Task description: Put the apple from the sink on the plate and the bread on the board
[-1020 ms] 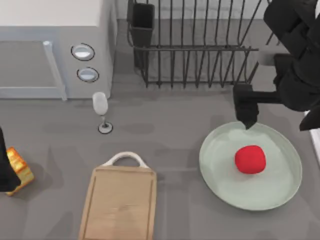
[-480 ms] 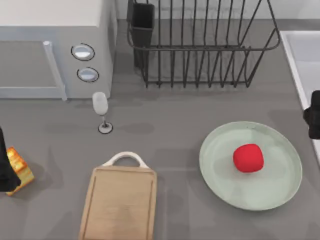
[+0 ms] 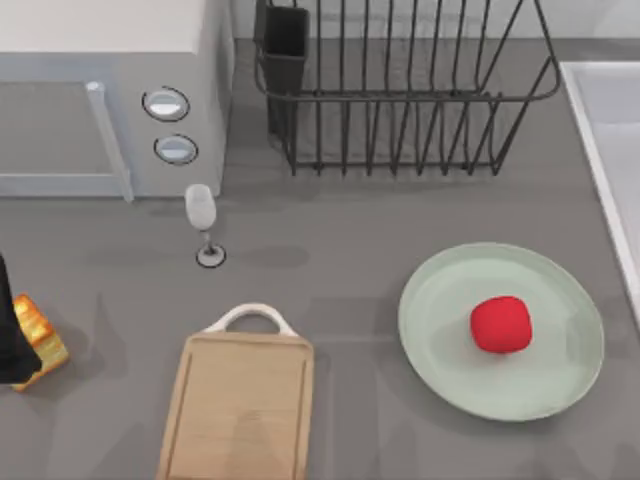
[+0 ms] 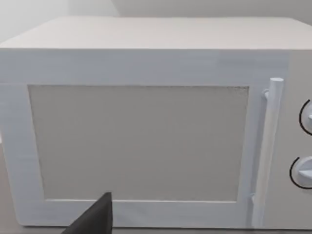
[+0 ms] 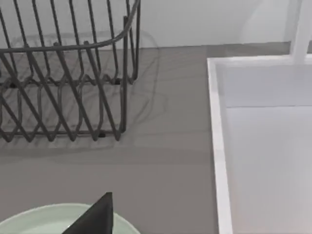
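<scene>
1. your left hand [image 3: 12, 345] sits at the counter's [image 3: 330, 290] left edge, touching the bread [image 3: 38, 338]; you cannot tell how its fingers stand.
2. the board [image 3: 238, 405] lies bare near the middle, white handle toward the wine glass [image 3: 203, 222] and microwave [image 3: 100, 95].
3. the apple [image 3: 501, 324] rests on the plate [image 3: 440, 340], right of centre.
4. the sink [image 3: 612, 130] is at the right edge, beside the dish rack [image 3: 400, 90].
</scene>
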Available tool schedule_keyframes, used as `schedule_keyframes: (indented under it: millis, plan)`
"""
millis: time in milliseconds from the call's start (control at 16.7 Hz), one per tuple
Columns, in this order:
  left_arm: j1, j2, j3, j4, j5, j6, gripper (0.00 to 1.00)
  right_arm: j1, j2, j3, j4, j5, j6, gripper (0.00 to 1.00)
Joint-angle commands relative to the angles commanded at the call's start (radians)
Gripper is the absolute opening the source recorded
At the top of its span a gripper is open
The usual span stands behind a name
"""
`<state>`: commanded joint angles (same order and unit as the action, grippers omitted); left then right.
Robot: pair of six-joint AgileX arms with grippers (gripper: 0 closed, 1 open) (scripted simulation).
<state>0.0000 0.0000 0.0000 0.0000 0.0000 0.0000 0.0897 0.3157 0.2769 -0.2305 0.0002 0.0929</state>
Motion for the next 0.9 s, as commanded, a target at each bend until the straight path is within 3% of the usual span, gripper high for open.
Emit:
schedule_keyframes:
  millis: [360,900]
  plan:
    - [0.000,0.000,0.000,0.000,0.000,0.000,1.00,-0.083,-0.292,-0.256,0.212,0.000,-0.085,1.00]
    - [0.000,0.033,0.029,-0.026,0.001,0.022,1.00,-0.090,-0.316,-0.277,0.231,0.000,-0.093,1.00]
